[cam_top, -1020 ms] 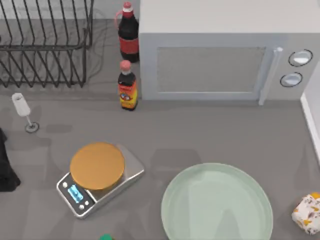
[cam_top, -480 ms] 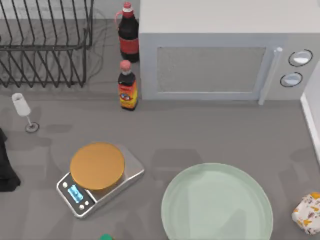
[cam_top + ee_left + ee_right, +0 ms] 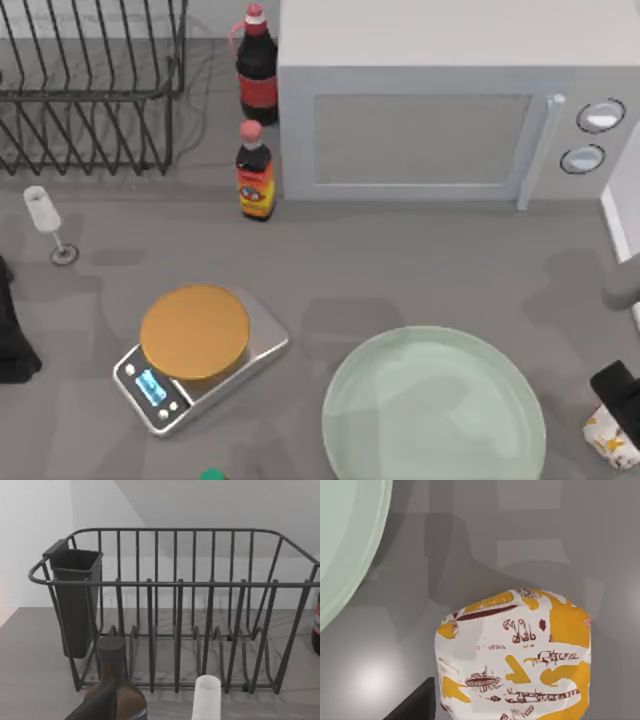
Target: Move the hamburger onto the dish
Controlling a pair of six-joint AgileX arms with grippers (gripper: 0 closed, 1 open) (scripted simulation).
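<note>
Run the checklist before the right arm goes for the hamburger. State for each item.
1. Hamburger on the table, off the dish: ok, at the top view's right edge.
2. Right gripper near the hamburger: ok, just above it in the top view.
3. Jaws open wide enough: cannot tell.
4. Dish free to receive it: ok, nothing lies on it.
5. Scale away from the hamburger-to-dish path: ok, left of the dish.
6. Left arm out of the way: ok, at the table's left edge.

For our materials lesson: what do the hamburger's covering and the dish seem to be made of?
The hamburger: probably printed paper wrap, matte cream with orange patches, dark print and creased folds. The dish: perhaps glazed ceramic or plastic, smooth pale mint with a raised rim.
</note>
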